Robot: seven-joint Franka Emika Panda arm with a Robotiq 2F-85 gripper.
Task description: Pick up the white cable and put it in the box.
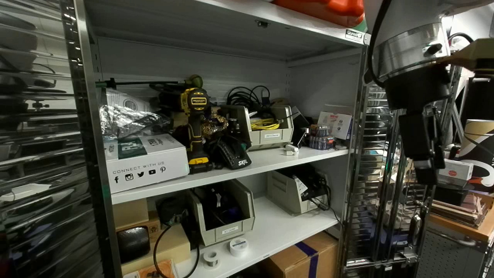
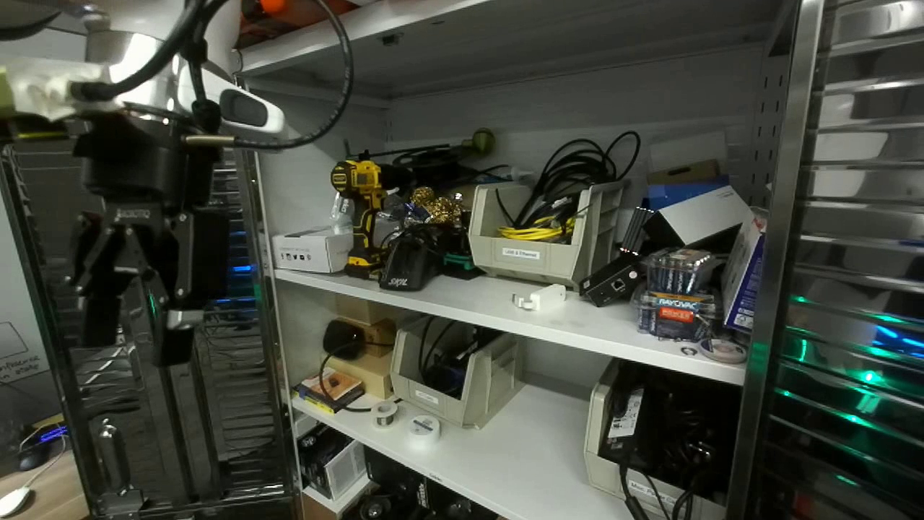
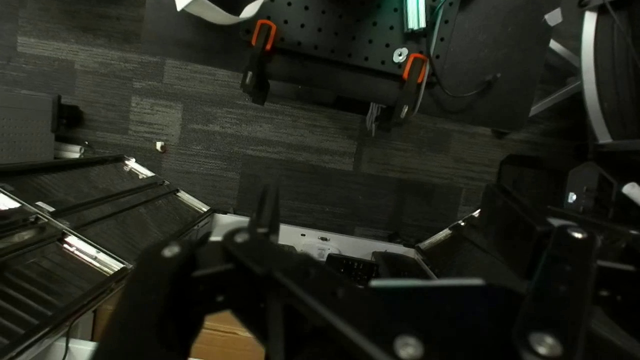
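The white cable (image 2: 545,297) looks like a small white block with a short curved end. It lies near the front edge of the upper visible shelf, and it shows in both exterior views (image 1: 291,150). The box (image 2: 523,263) is a beige open-front bin with black and yellow cables inside, just behind the white cable; it also shows in an exterior view (image 1: 271,136). My gripper (image 2: 137,339) is open and empty, fingers pointing down. It hangs outside the shelf by the open door, well away from the cable, and shows in an exterior view (image 1: 426,170).
A yellow drill (image 2: 364,217) and black SKIL charger (image 2: 413,263) stand beside the bin. A black device (image 2: 613,282) and battery packs (image 2: 678,296) lie on its other side. Lower bins (image 2: 455,375) hold dark items. A shelf (image 2: 577,14) overhangs; metal doors (image 1: 386,193) flank it.
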